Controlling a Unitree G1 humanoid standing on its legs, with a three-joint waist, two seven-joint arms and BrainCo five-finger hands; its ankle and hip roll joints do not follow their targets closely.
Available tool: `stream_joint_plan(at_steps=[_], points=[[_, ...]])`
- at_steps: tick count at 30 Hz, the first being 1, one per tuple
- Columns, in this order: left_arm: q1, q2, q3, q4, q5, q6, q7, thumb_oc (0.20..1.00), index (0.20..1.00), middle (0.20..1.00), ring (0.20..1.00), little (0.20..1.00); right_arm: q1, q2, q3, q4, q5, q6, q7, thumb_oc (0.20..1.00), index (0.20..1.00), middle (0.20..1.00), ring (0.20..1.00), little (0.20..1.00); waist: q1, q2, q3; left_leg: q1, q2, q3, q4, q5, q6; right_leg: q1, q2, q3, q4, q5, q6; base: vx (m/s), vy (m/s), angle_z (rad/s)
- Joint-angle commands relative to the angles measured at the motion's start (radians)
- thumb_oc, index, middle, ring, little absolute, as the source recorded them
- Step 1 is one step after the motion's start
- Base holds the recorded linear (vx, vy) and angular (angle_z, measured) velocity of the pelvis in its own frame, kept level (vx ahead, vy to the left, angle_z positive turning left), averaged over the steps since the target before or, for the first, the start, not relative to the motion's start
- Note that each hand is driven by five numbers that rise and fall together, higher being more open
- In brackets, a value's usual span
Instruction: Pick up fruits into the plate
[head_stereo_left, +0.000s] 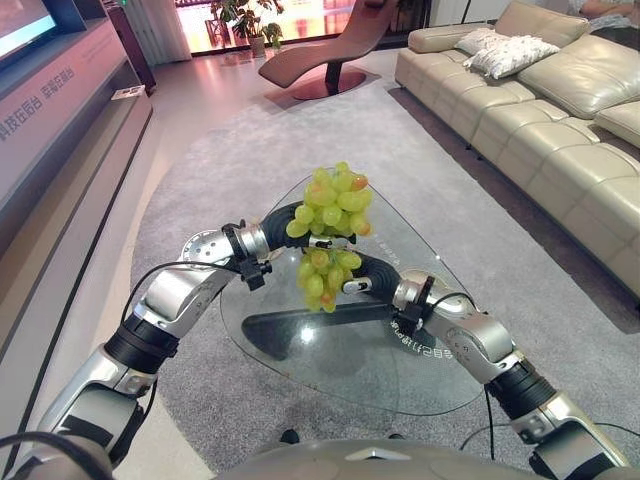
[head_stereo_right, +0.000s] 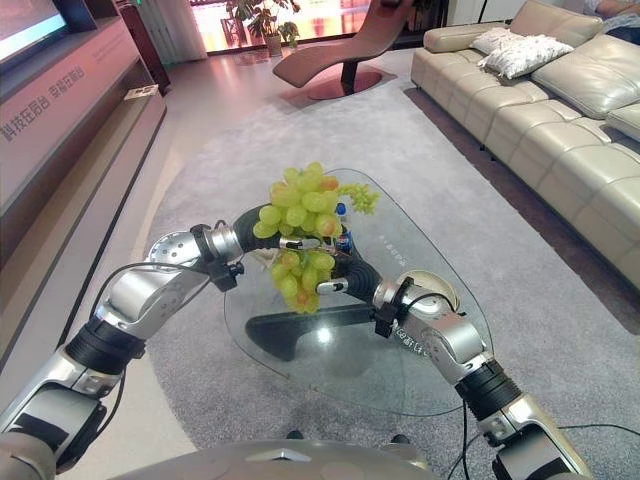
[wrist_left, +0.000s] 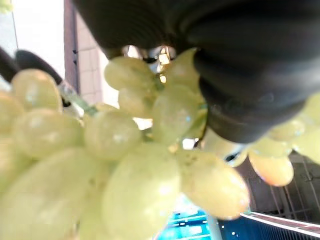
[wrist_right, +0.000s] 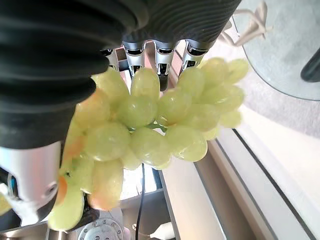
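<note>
One big bunch of green grapes, gripped round its middle, hangs in the air over the glass table (head_stereo_left: 400, 370). The upper part (head_stereo_left: 332, 200) is at the end of my left hand (head_stereo_left: 283, 218), whose dark cover curls round it; up close its grapes (wrist_left: 125, 165) press against that cover. Just below, the lower part hangs from my left hand's grip, with my open right hand (head_stereo_left: 378, 272) around it. In the right wrist view that part (wrist_right: 150, 130) sits between the fingers (wrist_right: 161, 52) and the thumb. A small blue object (head_stereo_right: 343, 238) shows behind the bunch on the table.
The rounded glass table stands on a grey rug (head_stereo_left: 200, 170). A beige sofa (head_stereo_left: 560, 110) runs along the right side. A brown lounge chair (head_stereo_left: 320, 55) is at the far end, and a long low cabinet (head_stereo_left: 60, 130) lines the left.
</note>
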Motion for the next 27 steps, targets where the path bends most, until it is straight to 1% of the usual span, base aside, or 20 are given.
stream_joint_plan(at_steps=[1, 6, 8, 10, 16, 17, 18, 21, 27], points=[[-0.169, -0.039, 0.001, 0.01, -0.071, -0.095, 0.024, 0.2, 0.2, 0.2, 0.2, 0.2, -0.063, 0.065, 0.018, -0.017, 0.101, -0.025, 0.043, 1.0, 1.0, 1.0, 1.0, 1.0, 0.013, -0.021, 0.0, 0.053, 0.01, 0.033, 0.007, -0.134, -0.01, 0.064, -0.058, -0.031, 0.024, -0.1, 0.025, 0.0, 0.0, 0.0], [-0.155, -0.064, 0.002, 0.008, -0.073, -0.094, 0.017, 0.2, 0.2, 0.2, 0.2, 0.2, -0.054, 0.109, 0.025, -0.018, 0.199, 0.005, 0.088, 1.0, 1.0, 1.0, 1.0, 1.0, 0.019, -0.02, 0.001, 0.052, 0.011, 0.031, 0.007, -0.135, -0.011, 0.065, -0.058, -0.032, 0.022, -0.101, 0.025, 0.0, 0.0, 0.0], [-0.151, -0.074, 0.002, 0.013, -0.081, -0.094, 0.013, 0.2, 0.2, 0.2, 0.2, 0.2, -0.05, 0.135, 0.036, -0.018, 0.262, 0.032, 0.137, 1.0, 1.0, 1.0, 1.0, 1.0, 0.022, -0.02, 0.003, 0.052, 0.011, 0.029, 0.007, -0.136, -0.011, 0.066, -0.059, -0.035, 0.021, -0.101, 0.025, 0.0, 0.0, 0.0], [-0.146, -0.084, 0.004, 0.014, -0.082, -0.087, 0.008, 0.2, 0.2, 0.2, 0.2, 0.2, -0.045, 0.155, 0.045, -0.018, 0.296, 0.044, 0.167, 1.0, 1.0, 1.0, 1.0, 1.0, 0.026, -0.021, 0.002, 0.052, 0.01, 0.026, 0.007, -0.136, -0.011, 0.067, -0.06, -0.036, 0.02, -0.101, 0.025, 0.0, 0.0, 0.0], [-0.144, -0.09, -0.001, 0.018, -0.083, -0.091, -0.005, 0.2, 0.2, 0.2, 0.2, 0.2, -0.046, 0.168, 0.056, -0.016, 0.299, 0.033, 0.189, 1.0, 1.0, 1.0, 1.0, 1.0, 0.032, -0.023, 0.003, 0.053, 0.008, 0.018, 0.007, -0.137, -0.009, 0.068, -0.061, -0.038, 0.019, -0.1, 0.027, 0.0, 0.0, 0.0], [-0.145, -0.091, -0.001, 0.02, -0.083, -0.091, -0.005, 0.2, 0.2, 0.2, 0.2, 0.2, -0.048, 0.168, 0.057, -0.016, 0.3, 0.032, 0.192, 0.79, 0.79, 0.79, 0.79, 0.79, 0.033, -0.024, 0.003, 0.053, 0.008, 0.017, 0.007, -0.137, -0.009, 0.068, -0.061, -0.038, 0.019, -0.1, 0.026, 0.0, 0.0, 0.0], [-0.147, -0.092, 0.0, 0.022, -0.083, -0.091, -0.004, 0.2, 0.2, 0.2, 0.2, 0.2, -0.052, 0.167, 0.057, -0.017, 0.302, 0.024, 0.189, 0.2, 0.2, 0.2, 0.2, 0.2, 0.033, -0.025, 0.004, 0.054, 0.008, 0.017, 0.007, -0.137, -0.009, 0.069, -0.061, -0.037, 0.019, -0.1, 0.026, 0.0, 0.0, 0.0], [-0.15, -0.093, 0.0, 0.025, -0.081, -0.091, -0.005, 0.2, 0.2, 0.2, 0.2, 0.2, -0.053, 0.165, 0.054, -0.021, 0.309, 0.015, 0.186, 0.2, 0.2, 0.2, 0.2, 0.2, 0.032, -0.026, 0.003, 0.054, 0.007, 0.016, 0.007, -0.139, -0.009, 0.069, -0.06, -0.036, 0.018, -0.101, 0.027, 0.0, 0.0, 0.0], [-0.147, -0.096, 0.005, 0.029, -0.072, -0.094, -0.002, 0.2, 0.2, 0.2, 0.2, 0.2, -0.047, 0.166, 0.052, -0.024, 0.304, 0.023, 0.18, 0.2, 0.2, 0.2, 0.2, 0.2, 0.031, -0.025, 0.006, 0.056, 0.008, 0.016, 0.007, -0.139, -0.008, 0.069, -0.061, -0.034, 0.017, -0.099, 0.027, 0.0, 0.0, 0.0]])
